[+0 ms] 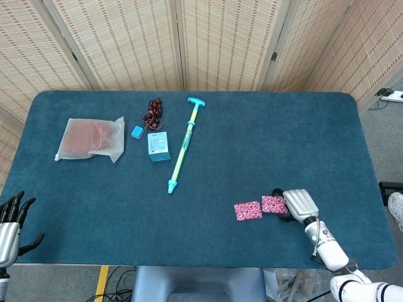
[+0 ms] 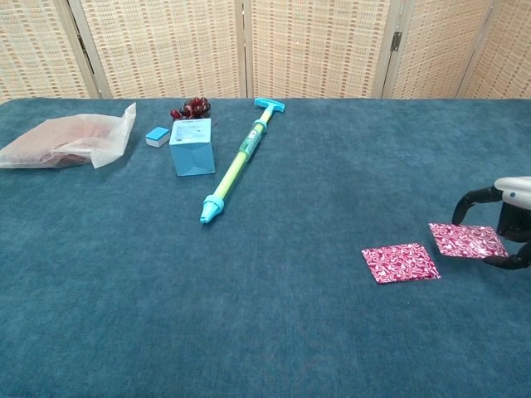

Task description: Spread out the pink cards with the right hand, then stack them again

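One pink patterned card (image 1: 248,210) (image 2: 400,262) lies flat on the blue table near the front right. A second pink card (image 1: 273,204) (image 2: 466,240) is held by my right hand (image 1: 297,204) (image 2: 508,224), lifted a little off the cloth, its left edge close to the lying card. The hand grips it from the right side. My left hand (image 1: 11,223) hangs off the table's front left corner with fingers apart and nothing in it; the chest view does not show it.
At the back left lie a clear bag (image 1: 91,138), a small blue block (image 1: 136,131), a light blue box (image 1: 158,146), dark red beads (image 1: 152,111) and a long green-and-cyan stick (image 1: 182,145). The table's front edge (image 1: 252,267) runs some way nearer to me than my right hand.
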{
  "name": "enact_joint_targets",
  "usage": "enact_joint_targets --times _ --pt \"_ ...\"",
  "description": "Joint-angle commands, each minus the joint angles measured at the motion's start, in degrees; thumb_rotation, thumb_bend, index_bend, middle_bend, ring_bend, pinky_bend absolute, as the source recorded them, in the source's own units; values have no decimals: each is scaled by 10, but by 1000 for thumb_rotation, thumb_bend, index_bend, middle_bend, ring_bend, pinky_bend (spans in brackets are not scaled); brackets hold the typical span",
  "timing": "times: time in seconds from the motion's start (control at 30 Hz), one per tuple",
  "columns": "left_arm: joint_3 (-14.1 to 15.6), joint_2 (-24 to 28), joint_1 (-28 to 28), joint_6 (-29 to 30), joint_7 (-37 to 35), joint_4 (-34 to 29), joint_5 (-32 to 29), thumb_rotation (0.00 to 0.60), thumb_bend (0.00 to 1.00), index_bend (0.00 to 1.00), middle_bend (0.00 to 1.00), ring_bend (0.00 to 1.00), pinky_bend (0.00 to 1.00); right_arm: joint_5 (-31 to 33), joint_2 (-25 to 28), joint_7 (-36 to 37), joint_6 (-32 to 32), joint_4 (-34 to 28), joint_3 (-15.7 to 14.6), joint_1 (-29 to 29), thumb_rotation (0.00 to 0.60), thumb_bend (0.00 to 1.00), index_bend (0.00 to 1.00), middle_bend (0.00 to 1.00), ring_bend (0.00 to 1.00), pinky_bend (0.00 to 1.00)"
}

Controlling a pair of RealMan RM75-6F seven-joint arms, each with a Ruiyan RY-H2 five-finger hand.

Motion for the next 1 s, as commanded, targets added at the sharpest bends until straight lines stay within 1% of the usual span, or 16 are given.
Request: enact_joint_targets --times 0.03,0.23,0.33,0.57,1.0 --pt "0 1 0 0 2 -3 -1 600 257 157 38 48 127 -19 9 10 -22 -6 3 20 600 335 325 1000 1000 1000" --pt "-1 1 2 0 7 -6 -6 600 256 157 38 48 127 -41 -1 25 -67 11 4 55 600 334 325 1000 1000 1000" --pt "-1 2 4 1 8 -6 -8 600 257 157 38 48 127 -46 -9 29 -79 19 3 65 600 334 325 1000 1000 1000" --pt "-1 2 5 0 7 -4 -11 600 257 157 38 48 127 -47 -21 33 -83 23 -3 72 600 333 325 1000 1000 1000" --pt "-1 0 6 0 0 2 -11 600 257 158 38 48 127 -46 -32 20 -80 22 -11 81 600 332 325 1000 1000 1000"
